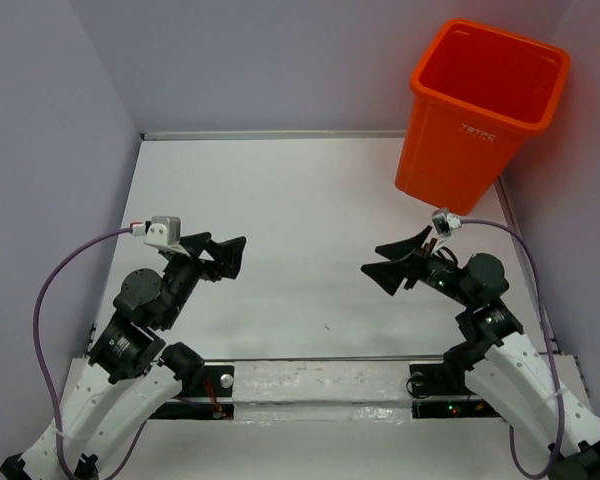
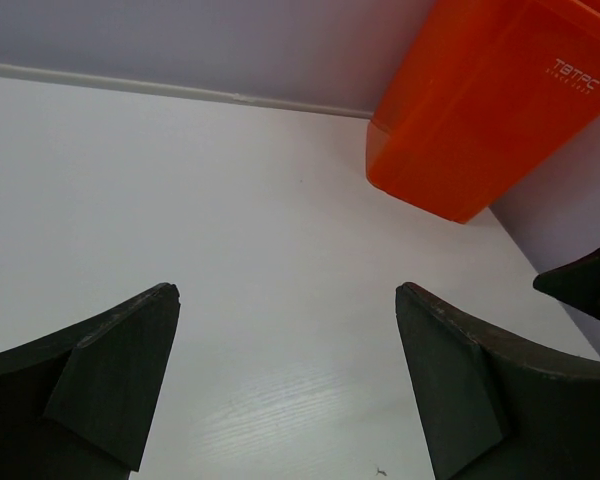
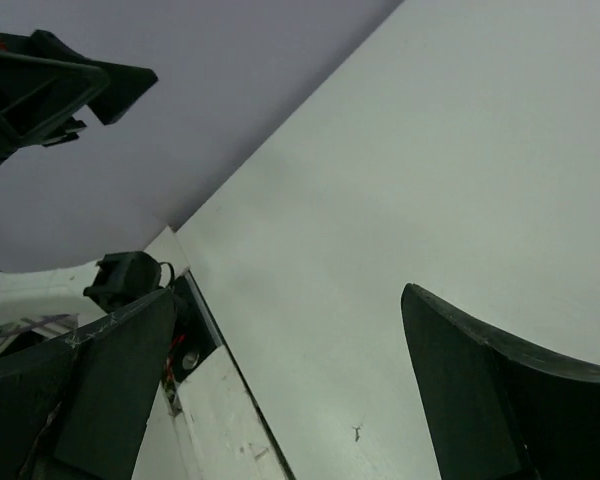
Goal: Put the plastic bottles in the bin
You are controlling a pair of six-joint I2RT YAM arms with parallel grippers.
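The left gripper (image 1: 230,258) hangs high over the white table (image 1: 310,200), jaws spread wide and holding nothing. The right gripper (image 1: 372,258) faces it, equally wide and empty. Beyond the right arm, in the far right corner, the orange bin (image 1: 460,150) stands upright — long axis vertical, mouth up, lettered side toward the arms.

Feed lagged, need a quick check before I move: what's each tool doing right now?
Left tool: open, holding nothing.
Right tool: open, holding nothing.
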